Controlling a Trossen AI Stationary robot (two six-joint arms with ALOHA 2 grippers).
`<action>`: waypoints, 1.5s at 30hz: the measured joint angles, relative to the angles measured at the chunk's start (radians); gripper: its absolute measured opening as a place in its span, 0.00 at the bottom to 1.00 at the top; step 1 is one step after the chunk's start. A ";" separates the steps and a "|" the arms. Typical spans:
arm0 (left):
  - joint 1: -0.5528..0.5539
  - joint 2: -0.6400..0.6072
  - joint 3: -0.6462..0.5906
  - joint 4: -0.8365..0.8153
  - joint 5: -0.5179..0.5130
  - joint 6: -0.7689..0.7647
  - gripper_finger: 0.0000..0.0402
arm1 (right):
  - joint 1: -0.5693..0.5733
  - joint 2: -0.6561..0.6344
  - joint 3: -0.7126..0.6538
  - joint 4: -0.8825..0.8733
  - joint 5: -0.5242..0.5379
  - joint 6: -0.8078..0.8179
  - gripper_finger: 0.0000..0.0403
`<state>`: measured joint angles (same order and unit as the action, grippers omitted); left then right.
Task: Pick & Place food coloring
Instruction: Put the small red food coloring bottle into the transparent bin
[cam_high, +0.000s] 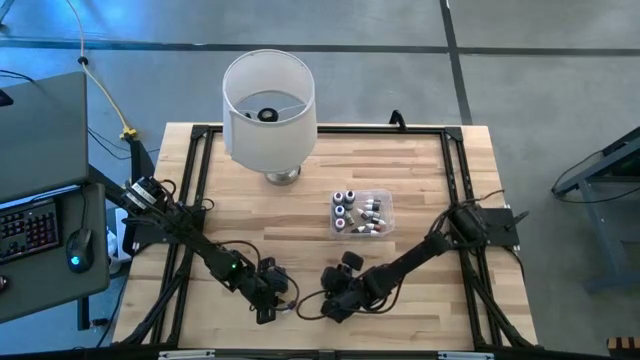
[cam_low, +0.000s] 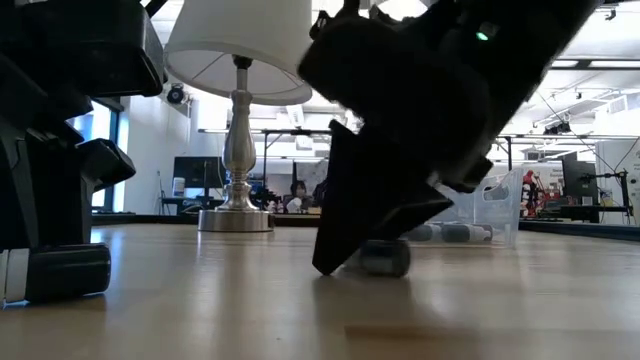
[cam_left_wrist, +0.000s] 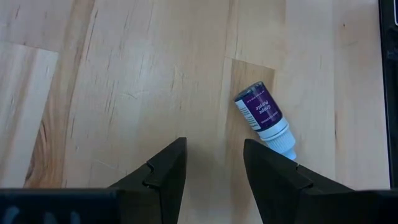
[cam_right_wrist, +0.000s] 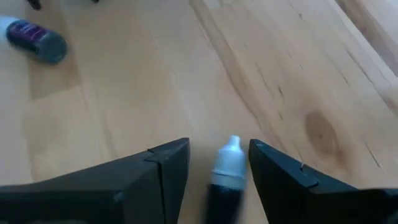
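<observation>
Wood table (cam_high: 420, 180): pale butcher-block top w/ black frame rails round the edges; carries all items below.
Left gripper (cam_left_wrist: 211, 171): low over front of table, left of centre in high view. Fingers apart, nothing between them; bare wood shows in the gap.
Purple bottle (cam_left_wrist: 266, 118): food coloring, dark purple label, white cap, lying on its side on the wood. Sits just beside left gripper's finger (cam_left_wrist: 273, 180), outside the gap; cap end close to that finger, contact cannot be told.
Right gripper (cam_right_wrist: 219, 165): low over front of table, right of centre in high view, near left gripper. Fingers apart w/ a bottle between them; no firm clamp visible, pads look slightly clear of it.
Dark bottle (cam_right_wrist: 225, 174): food coloring, dark body, white pointed cap, lying between right gripper's fingers, cap pointing away from wrist. Blurred; label unreadable.
Clear tub (cam_high: 384, 200): rect. plastic, mid-table, right of lamp base. Holds approx. a dozen small bottles (cam_high: 365, 214): rounder grey-topped ones on lamp side, white/red ones on the other.
Lamp (cam_high: 268, 105): big white shade, metal stem and round base, upright at back of table, well apart from both grippers.
Room beyond: monitors and desks in low view; too small for detail.
</observation>
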<state>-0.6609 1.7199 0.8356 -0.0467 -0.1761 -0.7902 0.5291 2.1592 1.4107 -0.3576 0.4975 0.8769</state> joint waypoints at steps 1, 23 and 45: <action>0.000 0.000 0.000 0.000 0.000 0.000 0.40 | -0.001 0.008 0.001 0.001 0.001 -0.011 0.40; 0.000 0.000 0.000 -0.002 0.004 0.000 0.40 | -0.028 -0.045 -0.003 -0.118 -0.170 -0.322 0.30; 0.000 0.000 -0.001 -0.002 0.004 0.000 0.40 | -0.036 -0.100 -0.066 -0.105 -0.221 -0.275 0.14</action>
<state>-0.6609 1.7203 0.8349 -0.0486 -0.1719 -0.7902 0.4935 2.0588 1.3443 -0.4631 0.2768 0.6015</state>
